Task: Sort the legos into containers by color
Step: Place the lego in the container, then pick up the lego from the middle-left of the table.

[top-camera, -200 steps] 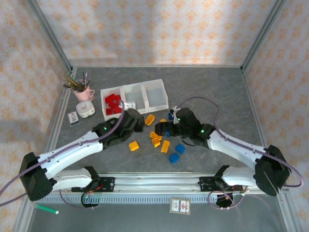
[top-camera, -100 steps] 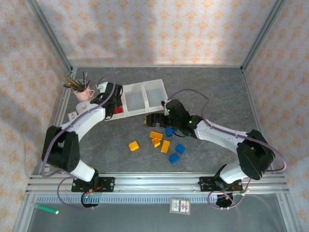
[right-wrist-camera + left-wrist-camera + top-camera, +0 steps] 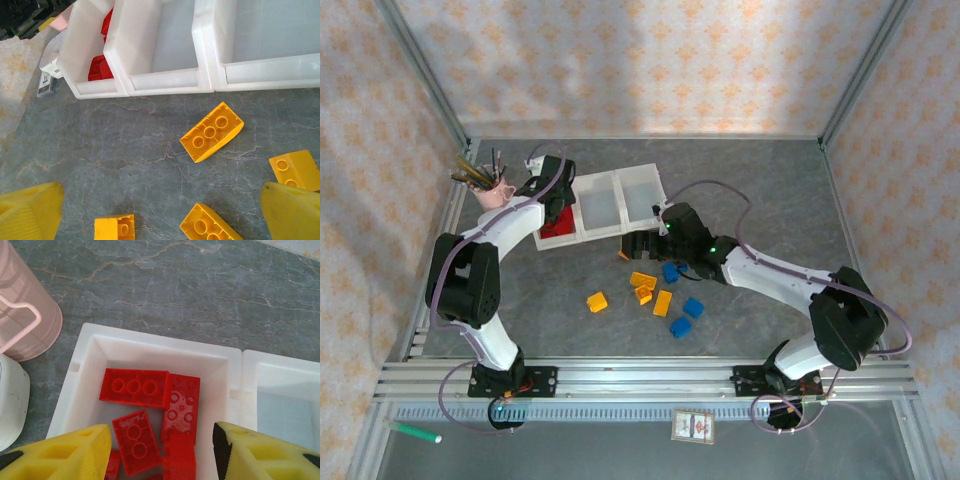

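Three joined white containers stand in a row: the left one (image 3: 548, 238) (image 3: 150, 347), the middle one (image 3: 598, 205) and the right one (image 3: 642, 193). The left one holds several red legos (image 3: 134, 387). My left gripper (image 3: 556, 203) (image 3: 162, 460) hangs open just above them, with nothing between its yellow pads (image 3: 65, 455). My right gripper (image 3: 640, 243) (image 3: 162, 215) is open low over the table in front of the containers. Yellow legos (image 3: 211, 131) (image 3: 642, 280) lie under and around it. Blue legos (image 3: 693, 307) lie on the table to the right.
A pink cup of pens (image 3: 492, 188) (image 3: 22, 310) stands left of the containers, with a small white object (image 3: 10, 400) beside it. A lone yellow brick (image 3: 597, 301) lies nearer the front. Metal frame rails (image 3: 640, 378) border the table.
My left arm swung from mid-table to above the left container and its jaws opened. My right gripper moved back and left toward the containers, staying open.
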Available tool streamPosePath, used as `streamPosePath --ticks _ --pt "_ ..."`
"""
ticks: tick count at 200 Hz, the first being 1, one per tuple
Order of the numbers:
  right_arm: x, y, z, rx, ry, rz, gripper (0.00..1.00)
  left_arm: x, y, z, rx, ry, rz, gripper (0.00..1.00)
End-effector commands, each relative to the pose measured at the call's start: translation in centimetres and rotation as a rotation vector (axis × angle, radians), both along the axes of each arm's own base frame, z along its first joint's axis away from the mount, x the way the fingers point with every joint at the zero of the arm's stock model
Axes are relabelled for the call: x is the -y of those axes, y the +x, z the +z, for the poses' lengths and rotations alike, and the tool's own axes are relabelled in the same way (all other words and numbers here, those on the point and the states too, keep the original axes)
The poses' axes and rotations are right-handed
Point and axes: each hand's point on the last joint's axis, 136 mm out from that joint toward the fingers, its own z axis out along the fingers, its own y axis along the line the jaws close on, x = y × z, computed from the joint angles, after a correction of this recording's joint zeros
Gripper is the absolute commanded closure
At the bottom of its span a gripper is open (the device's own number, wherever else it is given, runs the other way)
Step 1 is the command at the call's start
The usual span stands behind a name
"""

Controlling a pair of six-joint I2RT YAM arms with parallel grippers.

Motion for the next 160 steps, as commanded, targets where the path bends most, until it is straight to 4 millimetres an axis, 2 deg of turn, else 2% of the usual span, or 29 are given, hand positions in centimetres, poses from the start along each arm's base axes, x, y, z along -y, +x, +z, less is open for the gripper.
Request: streamPosePath --ticks 1,33,94,119,160 --pt "0.2 0.5 1.8 0.047 -0.004 0.003 0.0 0.7 -0.7 1.3 0.01 -0.039 -0.046 0.4" --pt "0.3 -0.3 1.1 0.032 -0.038 0.048 0.0 2.6 -3.7 1.7 0.003 -0.118 -0.129 0.37" --pt "1.0 -3.1 -1.3 -0.016 -0.061 0.112 0.0 6.2 -11.6 1.8 -0.036 -0.147 -0.247 0.31" --pt "1.0 -4.6 -2.1 -0.015 -0.07 0.142 0.0 8.9 -14.3 1.6 -0.022 -0.2 -0.328 0.29" --pt "1.0 -7.5 -3.6 -0.026 -0.06 0.188 0.0 12.1 -18.3 -1.6 -0.1 -0.258 -0.416 0.23"
